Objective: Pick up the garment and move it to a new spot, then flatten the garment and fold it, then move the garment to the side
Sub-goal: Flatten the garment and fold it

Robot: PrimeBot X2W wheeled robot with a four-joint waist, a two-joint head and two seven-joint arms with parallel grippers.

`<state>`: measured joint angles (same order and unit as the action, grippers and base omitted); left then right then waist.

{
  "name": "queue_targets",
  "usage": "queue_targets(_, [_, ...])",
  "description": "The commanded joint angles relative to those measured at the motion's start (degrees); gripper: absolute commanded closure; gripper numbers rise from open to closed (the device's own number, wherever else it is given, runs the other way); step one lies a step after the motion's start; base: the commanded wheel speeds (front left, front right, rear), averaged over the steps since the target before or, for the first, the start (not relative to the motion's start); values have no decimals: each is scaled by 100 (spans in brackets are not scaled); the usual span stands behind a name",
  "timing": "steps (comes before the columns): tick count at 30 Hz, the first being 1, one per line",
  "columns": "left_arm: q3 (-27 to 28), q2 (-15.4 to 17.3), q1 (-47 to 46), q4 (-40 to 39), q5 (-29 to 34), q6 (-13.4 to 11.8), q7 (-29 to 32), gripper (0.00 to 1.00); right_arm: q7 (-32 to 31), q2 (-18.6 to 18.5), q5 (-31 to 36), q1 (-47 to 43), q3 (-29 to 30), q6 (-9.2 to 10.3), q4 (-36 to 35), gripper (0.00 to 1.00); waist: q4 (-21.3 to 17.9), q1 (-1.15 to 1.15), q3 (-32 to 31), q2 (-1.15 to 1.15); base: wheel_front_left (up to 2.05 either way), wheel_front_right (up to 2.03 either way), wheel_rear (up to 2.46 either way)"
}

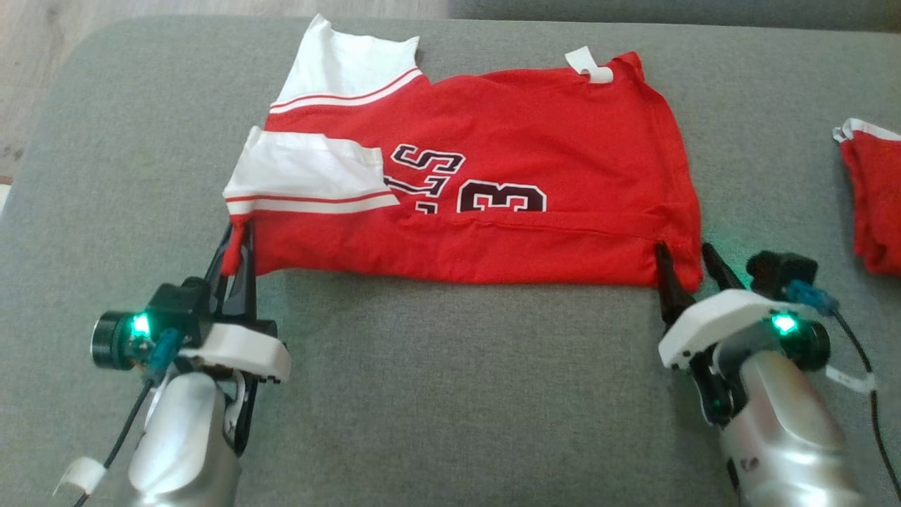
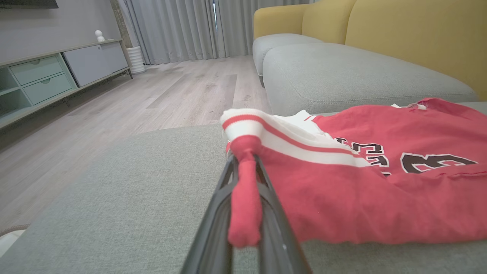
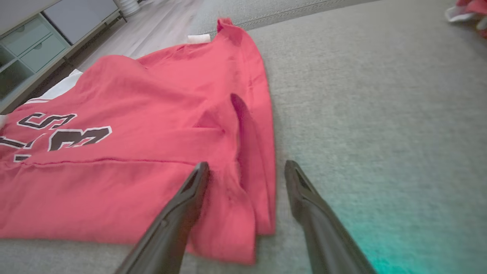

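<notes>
Left gripper (image 1: 238,236) pinches a bunched corner of the red jersey (image 1: 528,155) between its fingers, right gripper (image 1: 684,248) splayed astride the other corner on the grey cushion (image 1: 422,394), and that soft, light, floppy cloth looks best grabbed right there.

The red-and-white jersey (image 1: 528,141) lies on the grey fabric cushion (image 1: 450,394); a smaller red cloth (image 1: 873,204) lies well to its right.

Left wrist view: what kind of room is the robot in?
Likely a home living room: a yellow-backed sofa, long grey curtains and a low cabinet with drawers along the wall.
</notes>
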<state>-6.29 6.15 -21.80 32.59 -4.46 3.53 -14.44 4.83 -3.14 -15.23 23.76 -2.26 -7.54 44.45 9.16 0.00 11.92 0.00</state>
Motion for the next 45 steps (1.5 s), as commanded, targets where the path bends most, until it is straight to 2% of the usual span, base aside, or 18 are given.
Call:
queue_targets(1, [132,114,-73,-172,32,-10,-55,100,-27,26,-25,79,-225,5,48,30,19,0,-8,0,0,0,0])
queue_targets(2, [123,113,-61,-160,35,-7,-55,100,19,26,-4,130,-256,5,141,100,30,0,-16,0,0,0,0])
queue_targets(9, [114,154,56,-31,29,4,-55,100,395,26,312,332,-189,5,516,100,-32,0,-169,0,0,0,0])
queue_targets(17, [92,166,414,74,18,-15,-55,100,525,26,608,117,44,5,466,100,-211,0,-592,0,0,0,0])
queue_targets(25, [94,68,1321,-90,-60,-155,-55,100,217,26,568,-774,49,5,-179,100,-311,0,-1174,0,0,0,0])
queue_targets(32, [72,18,1824,-317,-107,-244,-55,100,-149,26,340,-1531,15,5,-911,100,-292,0,-1370,0,0,0,0])
queue_targets(33, [54,12,1876,-322,-112,-241,-55,96,-160,26,327,-1619,27,5,-1032,36,-290,0,-1386,0,0,0,0])
queue_targets(34, [35,8,1910,-329,-110,-241,-55,43,-173,26,308,-1693,33,5,-1145,0,-289,0,-1397,0,0,0,0])
queue_targets(35, [14,6,1930,-340,-102,-243,-55,2,-189,26,260,-1754,22,5,-1249,0,-288,0,-1407,0,0,0,0])
queue_targets(41, [29,-21,1940,-544,-133,-330,-56,0,-58,26,124,-1903,-100,5,-1935,0,-307,0,-1438,0,0,0,0])
queue_targets(45, [157,-44,1892,-1050,-212,-365,-56,0,162,26,92,-1890,-165,5,-2402,0,-319,0,-1398,0,0,0,0])
